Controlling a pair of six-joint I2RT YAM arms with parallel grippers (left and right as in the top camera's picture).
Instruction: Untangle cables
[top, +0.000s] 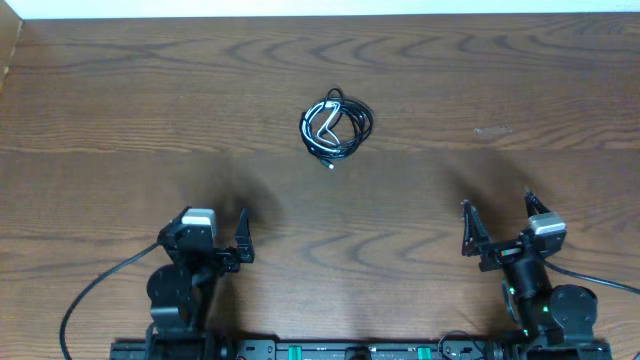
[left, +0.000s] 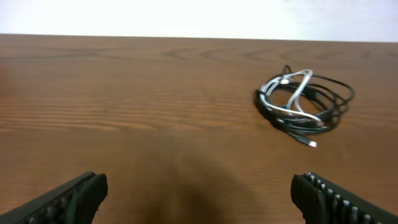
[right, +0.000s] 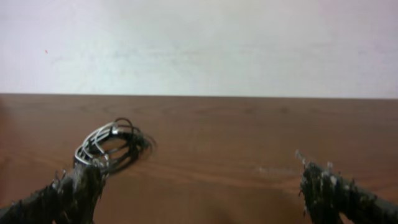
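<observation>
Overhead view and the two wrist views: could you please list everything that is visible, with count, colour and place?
black cables: count unclear (coiled together), black, one bundle on the middle of the table, far from both grippers
white cable: one, white, looped inside the same bundle
table: one, brown wood grain, under everything
wall: one, white, behind the table's far edge
arm leads: two, black and thicker, running out from the wrists by the grippers
left gripper: one, black, open, near edge on the left
right gripper: one, black, open, near edge on the right
</observation>
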